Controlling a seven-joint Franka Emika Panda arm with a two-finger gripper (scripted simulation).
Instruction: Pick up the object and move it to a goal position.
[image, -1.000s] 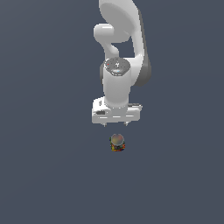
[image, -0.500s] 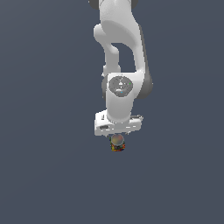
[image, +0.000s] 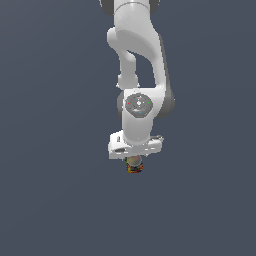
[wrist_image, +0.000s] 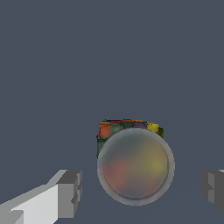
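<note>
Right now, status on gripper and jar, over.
Gripper open, fingers either side of the jar, not touching. Jar upright on the floor, not lifted. No obstruction visible.

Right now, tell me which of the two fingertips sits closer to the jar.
The fingertip with the white link behind it: its gap to the jar looks narrower than the other fingertip's. Neither touches it.

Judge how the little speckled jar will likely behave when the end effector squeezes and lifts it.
The jar looks rigid, so it probably won't deform. Its round wall may slip or twist between the flat fingers. It is short and upright, so probably stable, though a push off centre could tip it.
</note>
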